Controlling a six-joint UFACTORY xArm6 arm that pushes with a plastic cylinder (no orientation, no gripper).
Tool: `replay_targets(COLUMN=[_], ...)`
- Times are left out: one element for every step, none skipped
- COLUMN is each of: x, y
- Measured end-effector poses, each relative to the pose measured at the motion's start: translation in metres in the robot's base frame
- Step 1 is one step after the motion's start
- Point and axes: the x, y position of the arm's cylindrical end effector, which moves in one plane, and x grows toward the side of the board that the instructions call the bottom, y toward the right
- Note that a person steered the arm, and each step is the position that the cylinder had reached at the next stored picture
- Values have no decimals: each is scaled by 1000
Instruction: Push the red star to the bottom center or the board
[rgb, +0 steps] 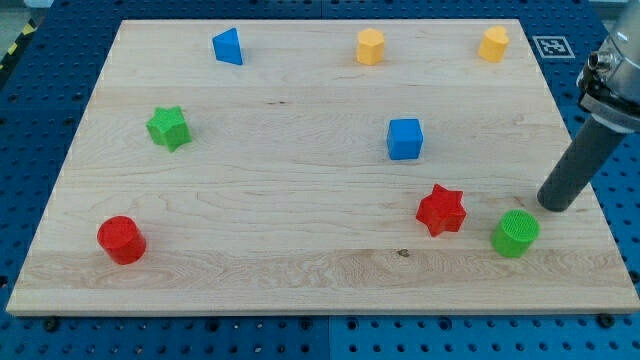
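The red star (441, 210) lies flat on the wooden board (300, 270), right of centre in the lower half. My tip (555, 206) rests on the board near the right edge, about a hand's width to the right of the star. The green cylinder (515, 233) sits between them, just below and left of the tip and right of the star. The tip touches neither block.
A blue cube (405, 139) sits above the star. A red cylinder (121, 240) is at lower left, a green star (169, 128) at left. A blue triangular block (228, 46) and two orange blocks (370, 47) (493, 44) line the top.
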Motion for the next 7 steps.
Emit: replay_targets(x=[6,3,-1,12,13,-10,-24], y=[-17,-28,-47,-80,-120,-127,-143])
